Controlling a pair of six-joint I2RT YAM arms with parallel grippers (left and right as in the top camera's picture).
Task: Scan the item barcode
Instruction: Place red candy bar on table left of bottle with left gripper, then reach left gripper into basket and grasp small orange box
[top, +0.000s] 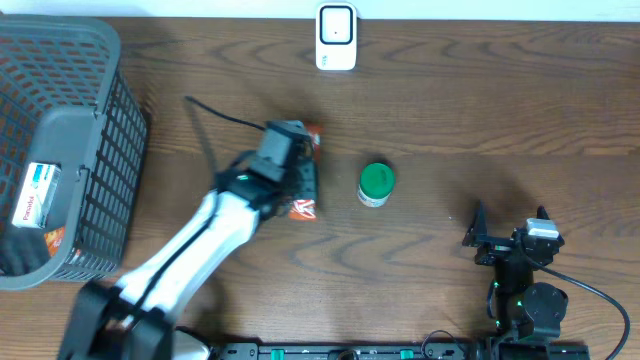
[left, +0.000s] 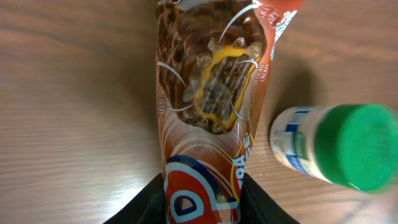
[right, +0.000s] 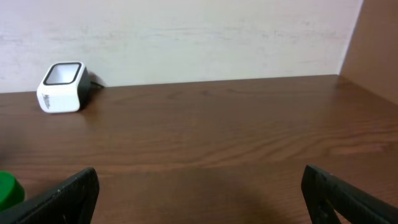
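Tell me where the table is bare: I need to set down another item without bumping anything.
Widest bare patch: the far right, between the scanner and the open right gripper. A smaller one lies between the basket and the scanner. The middle is crowded: the left gripper, partly open around the snack packet, sits close beside the green-capped bottle.

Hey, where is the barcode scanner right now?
In the overhead view the white scanner stands top centre, at the far edge of the table, well beyond the green-capped bottle and the snack packet.
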